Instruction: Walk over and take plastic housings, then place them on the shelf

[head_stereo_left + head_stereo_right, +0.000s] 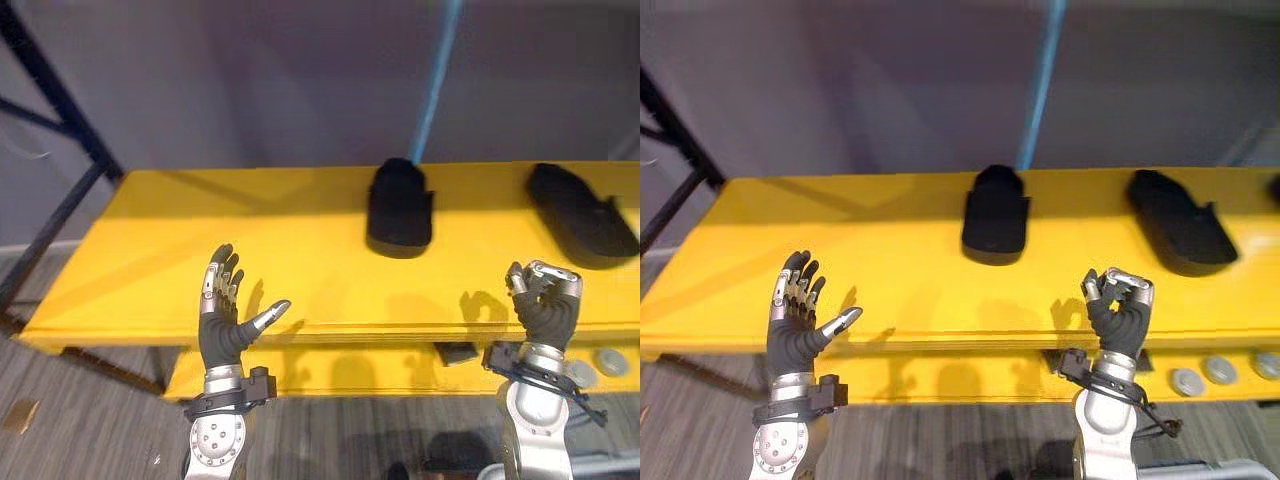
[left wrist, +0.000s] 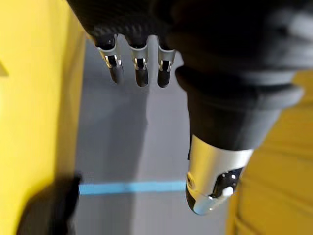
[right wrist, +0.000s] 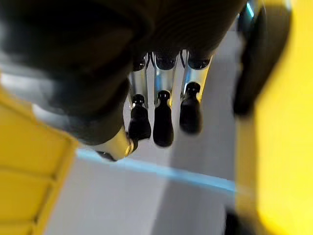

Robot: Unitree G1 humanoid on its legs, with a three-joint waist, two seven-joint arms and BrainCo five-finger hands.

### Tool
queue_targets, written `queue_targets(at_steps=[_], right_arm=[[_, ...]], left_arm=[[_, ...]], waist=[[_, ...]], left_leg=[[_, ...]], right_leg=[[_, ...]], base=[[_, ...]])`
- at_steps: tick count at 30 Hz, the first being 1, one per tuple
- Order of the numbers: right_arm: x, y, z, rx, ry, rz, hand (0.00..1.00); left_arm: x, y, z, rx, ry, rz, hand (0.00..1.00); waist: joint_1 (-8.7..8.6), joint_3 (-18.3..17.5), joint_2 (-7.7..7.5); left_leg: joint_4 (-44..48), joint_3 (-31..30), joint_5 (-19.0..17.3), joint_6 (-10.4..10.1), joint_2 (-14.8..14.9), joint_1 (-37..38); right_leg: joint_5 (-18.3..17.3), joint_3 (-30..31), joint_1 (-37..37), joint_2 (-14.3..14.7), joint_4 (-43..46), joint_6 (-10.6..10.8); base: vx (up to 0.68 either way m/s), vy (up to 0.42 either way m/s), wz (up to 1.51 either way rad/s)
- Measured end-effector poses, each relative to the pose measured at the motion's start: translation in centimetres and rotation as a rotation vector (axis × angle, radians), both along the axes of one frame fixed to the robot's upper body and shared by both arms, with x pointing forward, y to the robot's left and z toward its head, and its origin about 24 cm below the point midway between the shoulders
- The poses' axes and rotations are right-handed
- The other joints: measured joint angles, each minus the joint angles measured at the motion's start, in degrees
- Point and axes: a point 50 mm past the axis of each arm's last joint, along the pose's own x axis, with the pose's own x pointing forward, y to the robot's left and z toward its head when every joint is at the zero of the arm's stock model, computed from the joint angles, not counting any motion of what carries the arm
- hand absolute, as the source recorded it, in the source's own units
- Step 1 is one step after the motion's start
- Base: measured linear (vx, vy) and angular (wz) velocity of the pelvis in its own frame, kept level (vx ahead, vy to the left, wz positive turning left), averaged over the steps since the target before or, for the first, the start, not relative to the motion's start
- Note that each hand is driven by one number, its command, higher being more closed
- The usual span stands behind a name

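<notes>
My left hand (image 1: 222, 322) is raised in the lower left of the frame, in front of the near edge of the yellow shelf (image 1: 180, 240). Its fingers (image 2: 139, 68) are straight and spread with the thumb stuck out to the side, and they hold nothing. My right hand (image 1: 543, 300) is up in the lower right, its fingers (image 3: 162, 122) curled in toward the palm around empty air. Neither hand touches the shelf or anything on it.

Three black plastic housings lie on the shelf top, the third just showing at the right edge. One housing (image 1: 400, 210) sits right of centre, flat on its base with its rounded end toward the wall behind. Another housing (image 1: 582, 215) lies near the right edge of the frame, turned at a slant. They are well apart from each other, and all lie beyond my hands, deeper in than the front edge. I judge they were set that far in so that they cannot slide off the lip.

With both hands empty and all the pieces resting on the shelf, I take this to be the moment before a pick. My hands are clear of the edge, so they cannot knock the pieces.

On the lower yellow level, at the bottom right, a few round grey discs (image 1: 610, 362) lie flat.
</notes>
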Motion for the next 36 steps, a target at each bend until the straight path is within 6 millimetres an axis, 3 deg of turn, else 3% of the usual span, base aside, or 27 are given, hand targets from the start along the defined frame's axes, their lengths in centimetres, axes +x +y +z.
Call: queue_targets(at_steps=[1,4,6,8,9,11,12,13,14,15,16,17,18,21,22,24,26,30,33,36], right_arm=[[0.0,0.0,0.0,-0.021,0.007,0.017,0.0],[-0.3,-0.3,-0.5,-0.076,0.057,0.041,0.0],[-1.3,-0.9,-1.7,-0.083,0.119,0.033,0.0],[-3.0,-1.4,-2.9,-0.07,0.184,0.009,0.0],[-4.0,-1.1,-3.6,-0.04,0.218,0.002,0.0],[-5.2,-0.6,-3.4,-0.021,0.216,0.004,0.0],[-4.9,-0.4,-3.4,-0.011,0.208,0.011,0.0],[-4.4,-0.2,-3.1,0.002,0.181,0.013,0.0],[-4.1,-0.2,-3.0,0.007,0.169,0.011,0.0],[-3.2,-0.1,-3.3,0.019,0.168,0.016,0.0],[-2.7,0.0,-3.5,0.026,0.172,0.02,0.0],[-2.1,-0.1,-4.1,0.042,0.192,0.017,0.0],[-1.6,-0.2,-5.1,0.058,0.232,0.014,0.0],[-0.9,0.4,-6.8,0.06,0.318,0.041,0.0],[-0.5,0.9,-7.1,0.054,0.34,0.07,0.0],[-0.2,0.9,-7.4,0.036,0.367,0.087,0.0],[0.0,1.0,-8.0,0.035,0.398,0.104,0.0],[0.7,1.1,-9.0,0.005,0.448,0.133,0.0],[1.6,0.6,-9.7,-0.008,0.488,0.123,0.0],[2.7,0.0,-10.7,0.026,0.533,0.088,0.0]], left_arm=[[0.0,0.2,0.1,0.014,-0.005,0.017,0.0],[0.0,0.9,0.1,0.02,-0.006,0.051,0.0],[0.1,1.1,0.3,0.021,-0.016,0.067,0.0],[0.6,0.7,0.7,0.013,-0.034,0.054,0.0],[0.8,0.4,0.7,0.013,-0.035,0.045,0.0],[0.8,-0.3,0.7,0.005,-0.036,0.018,0.0],[0.9,-0.6,0.8,0.013,-0.044,0.011,0.0],[1.1,-0.6,1.1,0.021,-0.057,0.011,0.0],[1.4,-0.7,1.2,0.02,-0.062,0.011,0.0],[1.6,-0.4,1.2,0.021,-0.064,0.023,0.0],[1.7,-0.3,1.3,0.021,-0.066,0.027,0.0],[1.9,0.0,1.3,0.019,-0.069,0.042,0.0],[2.2,0.1,1.3,0.012,-0.066,0.042,0.0],[2.3,0.2,0.9,0.001,-0.044,0.042,0.0],[2.3,0.2,0.7,-0.005,-0.035,0.041,0.0],[2.4,-0.3,0.6,-0.021,-0.029,0.022,0.0],[2.6,-0.6,0.7,-0.032,-0.033,0.008,0.0],[3.7,-1.0,-0.5,-0.022,0.032,-0.002,0.0],[4.6,-1.3,-2.0,0.001,0.105,-0.004,0.0],[5.9,-1.5,-3.2,0.029,0.169,-0.015,0.0]], waist=[[0.28,-0.19,-0.05],[0.61,-0.99,0.86],[-0.1,-2.02,0.87],[-1.13,-2.14,0.75],[-1.38,-1.91,-0.19],[-1.3,-1.77,-0.78],[-0.66,-2.27,-0.28],[-0.14,-2.25,-0.44],[0.29,-2.12,-0.34],[1.46,-1.89,-0.19],[1.63,-1.69,0.13],[1.58,-1.55,0.38],[1.77,-1.51,0.06],[2.77,-1.51,-0.27],[2.78,-1.14,0.11],[2.18,-0.9,1.56],[2.03,-1.05,1.8],[1.91,-0.8,2.13],[1.88,-0.24,3.09],[2.18,0.48,2.76]], left_leg=[[7.31,-6.49,-2.96,-0.09,0.8,-2.27],[15.34,-26.59,-8.99,-2.03,-1.46,-1.63],[15.39,-32.96,-11.66,-1.16,-3.38,-0.28],[13.79,-31.77,-14.0,1.16,-4.49,0.44],[14.01,-28.39,-14.29,1.85,-5.97,0.6],[16.48,-21.59,-15.24,3.68,-6.25,-0.76],[16.68,-15.73,-14.77,5.27,-4.79,-2.47],[16.37,-10.55,-13.81,5.63,-2.91,-4.55],[15.84,-8.06,-13.15,5.67,-1.76,-5.23],[12.76,-2.72,-11.02,5.37,0.18,-4.67],[11.36,-0.52,-9.9,5.41,1.0,-4.24],[8.99,2.3,-7.86,5.15,1.98,-4.23],[6.65,5.36,-6.29,4.62,2.37,-3.81],[2.84,11.83,-3.84,2.69,3.25,-3.43],[1.51,14.13,-3.05,1.63,4.04,-3.65],[-0.16,14.73,-1.23,0.14,5.65,-3.7],[-1.01,14.99,-0.26,-0.99,8.51,-3.04],[0.25,14.71,-0.18,-1.1,12.68,-0.8],[4.74,9.26,0.07,-0.74,12.5,-2.08],[6.37,1.76,-1.78,-3.2,9.37,-7.57]], right_leg=[[-0.08,3.84,-1.23,1.68,1.4,-0.16],[-0.37,13.0,-3.3,5.98,4.58,0.26],[-1.14,17.72,-6.62,7.71,8.19,1.33],[-1.52,21.52,-9.83,8.29,11.32,2.48],[-0.62,25.01,-10.8,8.02,11.62,3.74],[4.33,29.43,-10.93,7.67,7.25,5.01],[13.94,27.94,-11.09,7.92,-0.74,2.49],[17.35,14.85,-12.36,7.96,-1.92,-0.32],[12.67,6.47,-13.46,7.82,2.21,-2.41],[2.75,-3.42,-14.66,7.07,11.4,-6.33],[-0.65,-5.36,-14.63,6.54,15.26,-5.91],[-6.57,-6.33,-13.8,4.37,21.15,-4.06],[-10.35,-7.47,-12.63,1.32,24.0,-3.19],[-12.94,-12.78,-9.49,-4.32,22.0,-0.21],[-13.78,-13.75,-7.52,-3.7,15.01,0.07],[-9.78,-13.31,-6.27,-0.46,9.27,-1.53],[-6.25,-12.39,-4.28,3.26,3.98,-3.54],[-5.45,-11.82,-2.42,7.39,3.54,-4.43],[-5.67,-12.27,-0.5,6.73,3.51,-4.77],[-6.23,-14.28,0.32,2.51,2.65,-5.54]], base=[[0.04,0.003,-1.63],[0.03,0.1,-1.7],[-0.03,0.299,-1.41],[-0.09,0.308,-1.14],[-0.17,0.308,-1.46],[-0.24,0.295,-1.77],[-0.34,0.22,-2.24],[-0.36,0.182,-2.35],[-0.39,0.17,-2.35],[-0.23,0.115,-1.9],[-0.24,0.115,-2.06],[-0.14,-0.011,-1.59],[-0.16,-0.032,-1.45],[-0.12,-0.155,-1.33],[-0.08,-0.251,-1.01],[-0.04,-0.248,-0.68],[0.02,-0.26,-0.55],[0.07,-0.221,-0.35],[0.02,-0.051,0.13],[-0.03,0.097,0.58]])
